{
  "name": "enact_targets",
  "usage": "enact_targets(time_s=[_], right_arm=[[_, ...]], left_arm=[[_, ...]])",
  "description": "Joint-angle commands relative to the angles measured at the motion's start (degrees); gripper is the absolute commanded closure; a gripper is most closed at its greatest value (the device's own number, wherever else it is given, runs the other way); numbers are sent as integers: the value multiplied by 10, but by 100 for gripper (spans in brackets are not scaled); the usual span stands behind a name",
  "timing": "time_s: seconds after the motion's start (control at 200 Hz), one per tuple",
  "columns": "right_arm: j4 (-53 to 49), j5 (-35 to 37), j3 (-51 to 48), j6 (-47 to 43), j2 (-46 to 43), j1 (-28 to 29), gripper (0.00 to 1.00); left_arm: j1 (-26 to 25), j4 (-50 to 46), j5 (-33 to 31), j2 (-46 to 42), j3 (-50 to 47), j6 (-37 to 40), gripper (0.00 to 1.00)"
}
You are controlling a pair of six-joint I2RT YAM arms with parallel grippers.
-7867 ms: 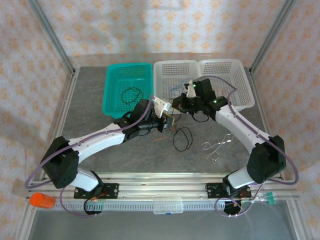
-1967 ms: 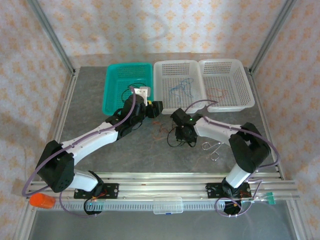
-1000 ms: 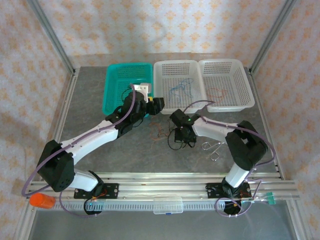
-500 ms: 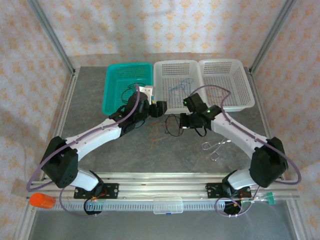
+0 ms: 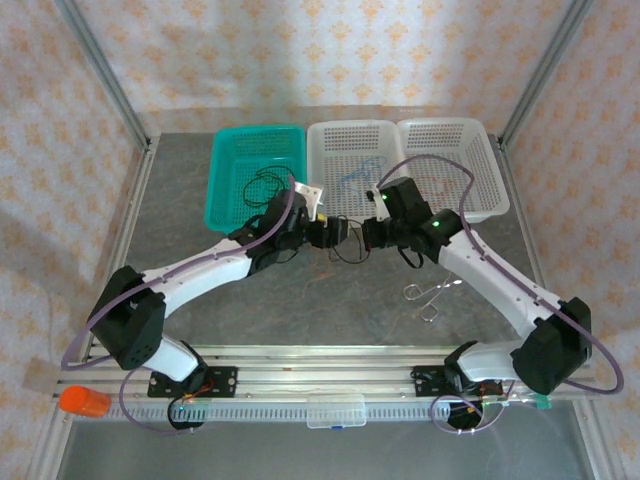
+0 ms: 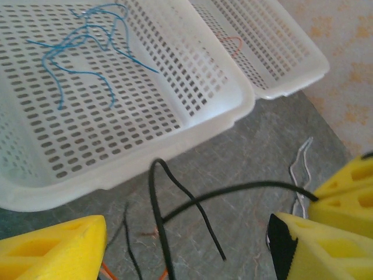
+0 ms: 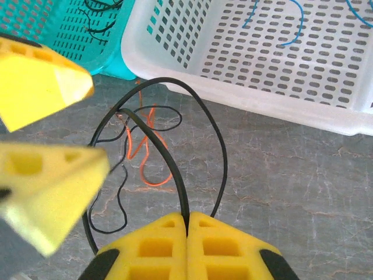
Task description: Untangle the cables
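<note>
My right end effector (image 7: pixel 186 223) is clamping a black cable (image 7: pixel 217 140) over the table (image 7: pixel 303 175), while my left end effector (image 6: pixel 186 245) is gaping apart, the cable running between its pads.

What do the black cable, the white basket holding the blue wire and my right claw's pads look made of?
The black cable: thin wire in a smooth matte jacket, probably rubber or plastic; it forms springy loops. The white basket: moulded plastic, slightly glossy, walls punched with slots. The pads of the right claw: matte yellow blocks with square recesses, probably moulded or printed plastic or rubber.
</note>
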Motion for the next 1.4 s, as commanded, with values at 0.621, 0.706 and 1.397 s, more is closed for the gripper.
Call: enact_targets(time_s=[0.621,0.706,1.397], right_arm=[[-98,-55,56,-118,-86,-4,100],[-127,-49,75,-134,-87,-4,100],[-33,55,119,-6,-134,-12,100]], left_arm=[[-22,-7,-43,33,1,2,37],[-22,-2,-36,30,-3,-3,37],[-22,83,-24,-11,-71,-36,35]])
